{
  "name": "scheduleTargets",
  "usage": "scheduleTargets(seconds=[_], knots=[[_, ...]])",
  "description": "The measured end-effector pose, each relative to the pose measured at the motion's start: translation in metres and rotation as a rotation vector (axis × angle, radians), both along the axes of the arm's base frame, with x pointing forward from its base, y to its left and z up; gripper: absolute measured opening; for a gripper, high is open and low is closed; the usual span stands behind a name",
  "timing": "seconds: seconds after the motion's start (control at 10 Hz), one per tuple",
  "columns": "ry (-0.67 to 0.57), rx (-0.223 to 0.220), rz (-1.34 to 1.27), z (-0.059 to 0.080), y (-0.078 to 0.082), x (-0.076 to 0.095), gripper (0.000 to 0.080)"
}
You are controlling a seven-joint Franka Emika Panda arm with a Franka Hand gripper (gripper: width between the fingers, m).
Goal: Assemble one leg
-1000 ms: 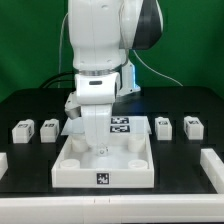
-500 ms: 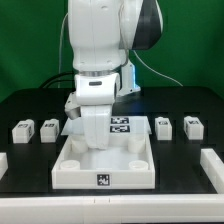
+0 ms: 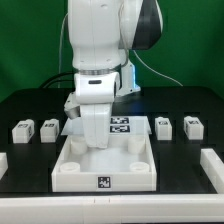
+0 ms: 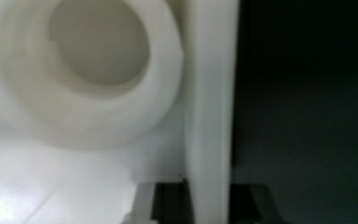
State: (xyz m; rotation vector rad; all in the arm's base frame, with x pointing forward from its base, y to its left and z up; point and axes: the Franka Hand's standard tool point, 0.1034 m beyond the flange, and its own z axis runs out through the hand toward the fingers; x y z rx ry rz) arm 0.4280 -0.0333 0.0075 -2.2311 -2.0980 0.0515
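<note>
Four legs (image 3: 48, 129) flank the tray (image 3: 105, 176) beneath the arm (image 3: 98, 40).

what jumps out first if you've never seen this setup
The big white robot arm fills the middle, hanging over a white tray-like piece with round holes. Four small tagged legs sit on the black table, two at the exterior view's left and two at its right. The wrist view shows one round hole up close.

The exterior camera looks slightly down across the desk (image 3: 30, 100), facing the arm (image 3: 100, 40) from middling range. The wrist camera sits right up against the tray (image 3: 75, 178), one round hole (image 4: 91, 50) looming; both see that tray.
</note>
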Motion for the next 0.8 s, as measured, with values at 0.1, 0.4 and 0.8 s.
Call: scheduleTargets(seconds=[0.1, 0.4, 0.8], knots=[[0.0, 0.0, 0.0, 0.0, 0.0, 0.0, 0.0064], [-0.001, 0.0, 0.0, 0.0, 0.0, 0.0, 0.0064], [-0.028, 0.043, 0.044, 0.0, 0.052, 0.026, 0.0065]])
